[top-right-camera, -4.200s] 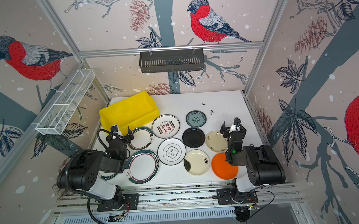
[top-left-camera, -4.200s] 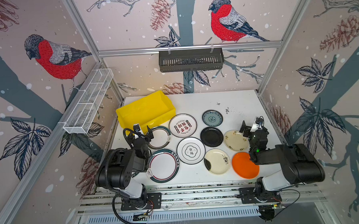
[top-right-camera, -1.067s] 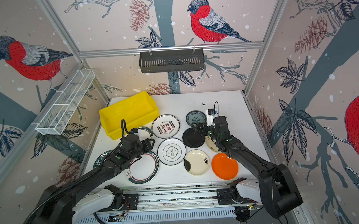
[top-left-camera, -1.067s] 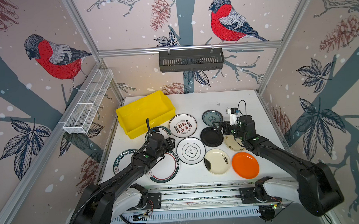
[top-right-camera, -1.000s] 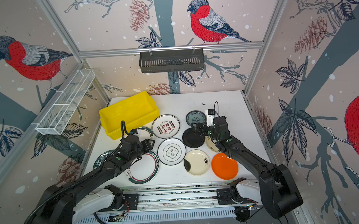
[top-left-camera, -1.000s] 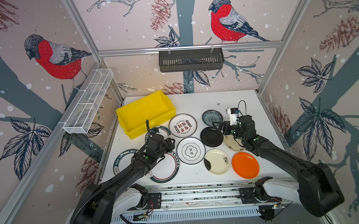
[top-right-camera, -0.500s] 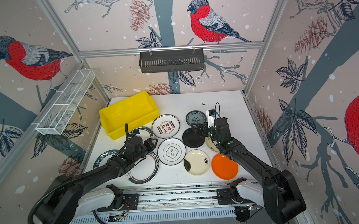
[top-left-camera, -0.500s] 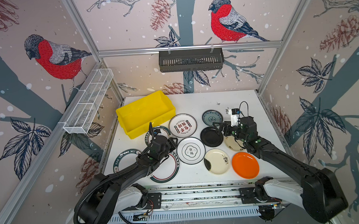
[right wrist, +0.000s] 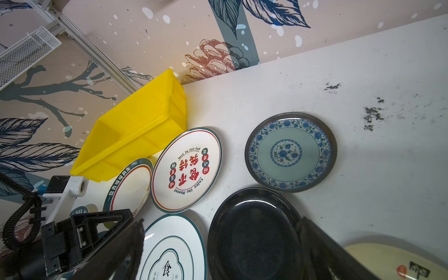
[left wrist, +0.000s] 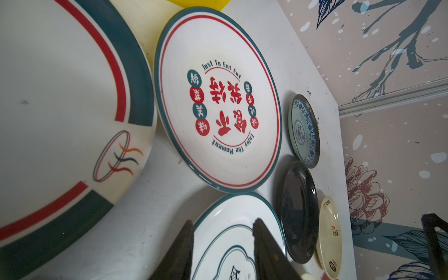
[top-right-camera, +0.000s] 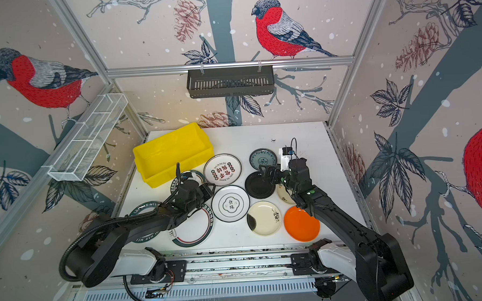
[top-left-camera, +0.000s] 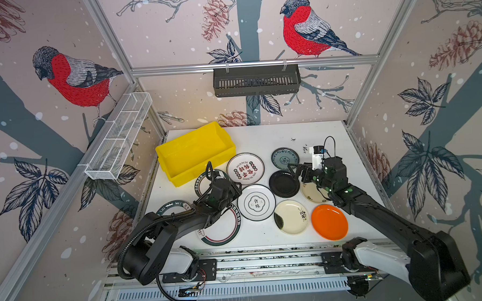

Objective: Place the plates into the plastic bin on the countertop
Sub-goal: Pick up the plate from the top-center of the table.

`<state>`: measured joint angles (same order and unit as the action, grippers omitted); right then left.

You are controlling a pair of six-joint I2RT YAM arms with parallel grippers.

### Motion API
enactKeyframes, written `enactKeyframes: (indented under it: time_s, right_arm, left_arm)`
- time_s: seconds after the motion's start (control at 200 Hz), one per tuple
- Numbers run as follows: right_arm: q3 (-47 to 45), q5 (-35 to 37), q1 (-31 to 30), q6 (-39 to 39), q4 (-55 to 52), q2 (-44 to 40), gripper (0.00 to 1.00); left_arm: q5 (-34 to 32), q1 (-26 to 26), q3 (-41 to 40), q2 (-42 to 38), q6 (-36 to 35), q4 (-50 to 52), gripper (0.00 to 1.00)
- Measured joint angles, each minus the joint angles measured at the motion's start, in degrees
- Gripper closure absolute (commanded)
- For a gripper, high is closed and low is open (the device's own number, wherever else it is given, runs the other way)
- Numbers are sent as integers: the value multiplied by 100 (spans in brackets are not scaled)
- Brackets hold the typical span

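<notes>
The yellow plastic bin point(top-left-camera: 195, 153) point(right wrist: 135, 135) stands at the back left of the white countertop point(top-left-camera: 323, 133) with nothing in it. Several plates lie flat in front of it. My left gripper point(top-left-camera: 236, 189) point(left wrist: 223, 220) is open, its fingers straddling the near rim of a white plate with a green emblem point(top-left-camera: 256, 202) point(left wrist: 232, 211). My right gripper point(top-left-camera: 296, 172) point(right wrist: 221, 220) is wide open, hovering well above the black plate point(top-left-camera: 283, 184) point(right wrist: 252, 232). Neither holds anything.
Around them lie a red-lettered plate point(top-left-camera: 245, 167), a teal plate point(top-left-camera: 285, 158), two cream plates point(top-left-camera: 291, 217), an orange plate point(top-left-camera: 329, 222) and a large green-rimmed plate point(top-left-camera: 219, 227) under the left arm. A black basket point(top-left-camera: 256, 80) and a wire rack point(top-left-camera: 119, 137) hang on the walls.
My left gripper has slid right to the white plate's rim and its jaws have narrowed a lot. The right gripper has stayed wide open and is now well above the black plate.
</notes>
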<state>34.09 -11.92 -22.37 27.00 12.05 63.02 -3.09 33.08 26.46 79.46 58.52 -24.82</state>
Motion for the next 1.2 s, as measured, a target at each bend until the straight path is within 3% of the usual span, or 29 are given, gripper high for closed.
enactKeyframes:
  time_s: [0.281, 0.621, 1.202]
  right_arm:
    - [24, 101, 7, -9, -111, -4, 0]
    - [26, -514, 22, -28, -22, -9, 0]
    - [50, -385, 35, -24, -46, -33, 0]
  left_arm:
    - [-120, 0, 208, 382, 157, 17, 60]
    - [-249, -24, 264, 616, 291, 66, 63]
    - [-319, -101, 723, 1513, 315, -28, 67]
